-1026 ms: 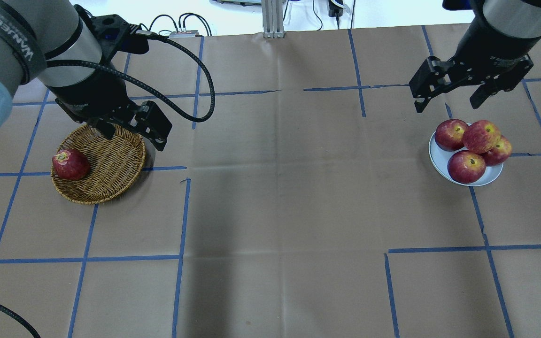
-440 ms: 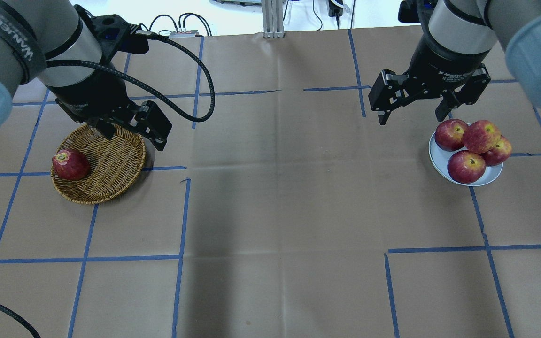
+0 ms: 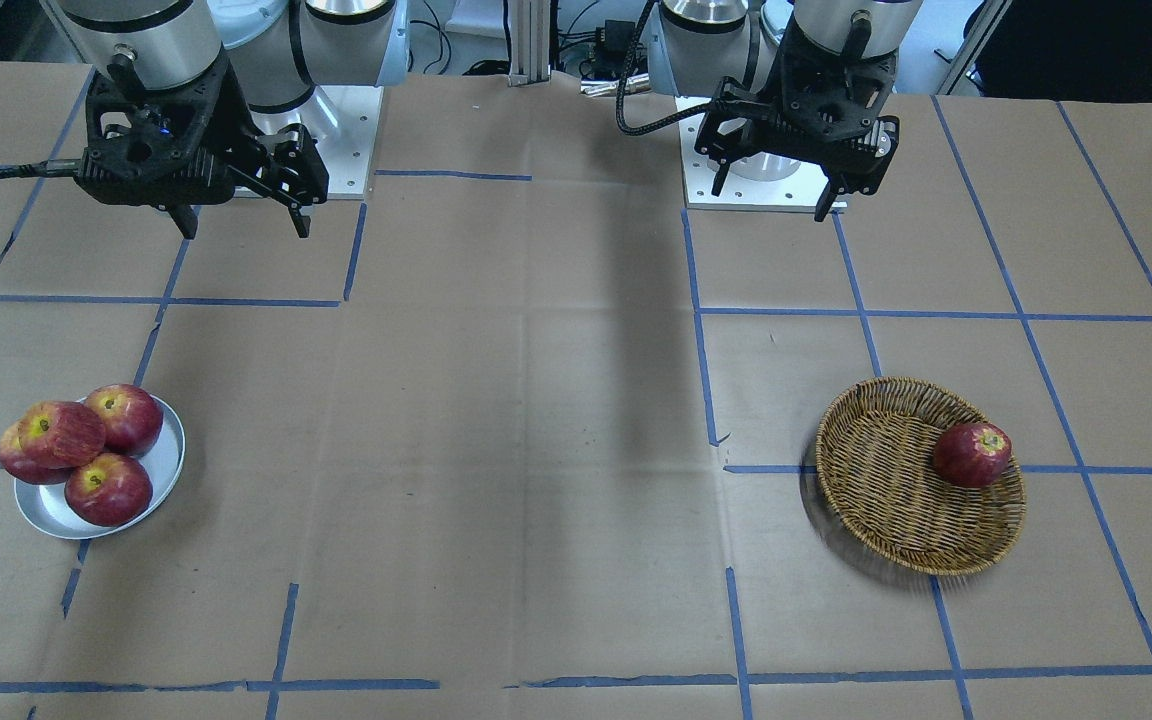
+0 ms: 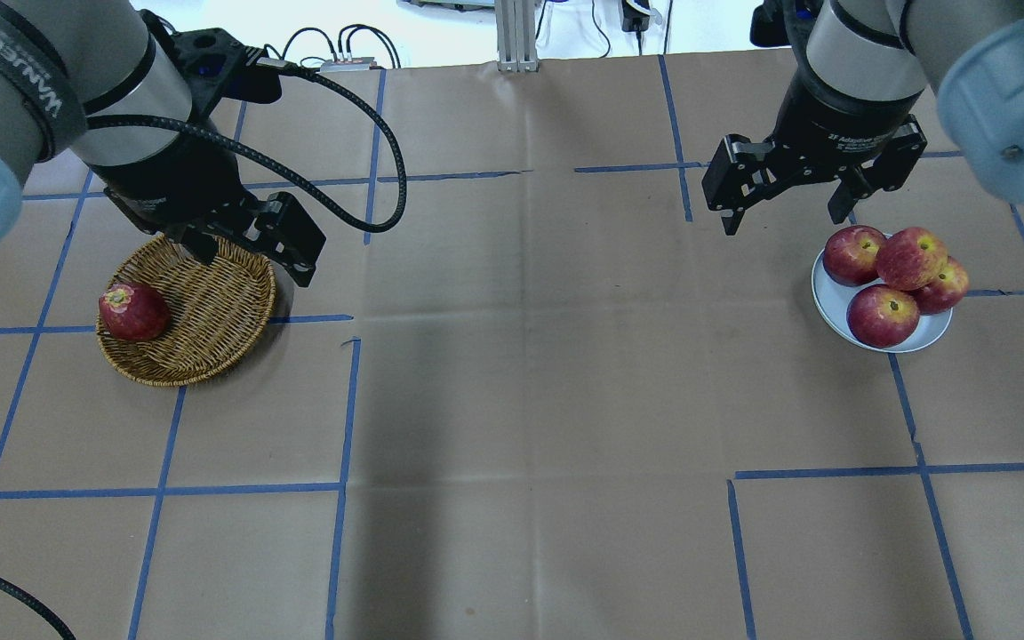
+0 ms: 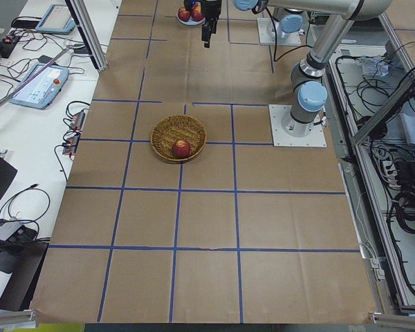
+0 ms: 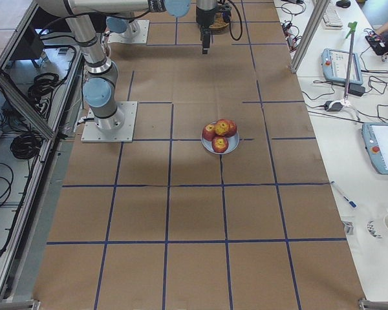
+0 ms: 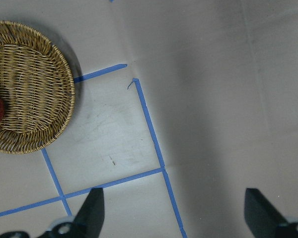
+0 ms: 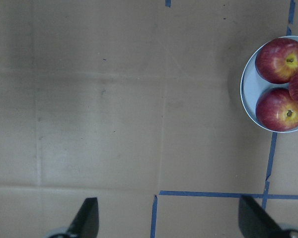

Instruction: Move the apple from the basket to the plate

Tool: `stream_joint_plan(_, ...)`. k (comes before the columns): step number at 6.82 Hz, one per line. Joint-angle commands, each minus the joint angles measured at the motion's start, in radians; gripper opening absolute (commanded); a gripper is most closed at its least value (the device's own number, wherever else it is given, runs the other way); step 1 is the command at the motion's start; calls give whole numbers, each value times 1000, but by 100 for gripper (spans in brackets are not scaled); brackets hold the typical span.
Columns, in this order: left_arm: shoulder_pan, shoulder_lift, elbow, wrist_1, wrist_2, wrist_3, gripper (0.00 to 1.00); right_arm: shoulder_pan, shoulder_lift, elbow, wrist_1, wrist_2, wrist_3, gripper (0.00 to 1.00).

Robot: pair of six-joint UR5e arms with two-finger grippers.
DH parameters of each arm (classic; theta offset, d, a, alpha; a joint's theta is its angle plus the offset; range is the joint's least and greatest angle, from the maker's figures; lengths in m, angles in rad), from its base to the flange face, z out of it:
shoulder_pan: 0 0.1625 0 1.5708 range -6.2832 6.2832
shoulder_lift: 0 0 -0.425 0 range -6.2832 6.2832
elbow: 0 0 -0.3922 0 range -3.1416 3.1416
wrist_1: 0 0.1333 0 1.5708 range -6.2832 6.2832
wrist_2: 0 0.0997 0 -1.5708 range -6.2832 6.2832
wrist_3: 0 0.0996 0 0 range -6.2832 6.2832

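The pinkish-red streaked apple (image 4: pixel 910 258) lies on top of three other apples on the silver-grey plate (image 4: pixel 825 298), also in the front view (image 3: pixel 61 433). The wicker basket (image 4: pixel 210 302) holds one darker red apple (image 4: pixel 132 312). My right gripper (image 4: pixel 781 222) is open and empty, raised above the table just left of and behind the plate. My left gripper (image 4: pixel 256 265) is open and empty, raised over bare table beside the basket. The right wrist view shows the plate (image 8: pixel 249 87) at its right edge. The left wrist view shows the basket (image 7: pixel 30 84) at its left.
Brown paper with blue tape lines covers the table (image 4: pixel 530 356). A cable (image 4: pixel 370 142) loops from my left wrist. The arm bases (image 3: pixel 336 120) stand at the table's robot side.
My right gripper has moved leftward from behind the plate toward the table's middle, staying open. The left arm, the basket and the apples have not moved.
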Motion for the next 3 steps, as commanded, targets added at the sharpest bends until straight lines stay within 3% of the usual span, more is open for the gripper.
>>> stream_joint_plan(1, -1, 0, -1, -2, 0, 0, 99, 0, 1, 0, -1, -1, 1, 100)
stream_joint_plan(3, 0, 0, 1, -2, 0, 0, 99, 0, 1, 0, -1, -1, -5, 100)
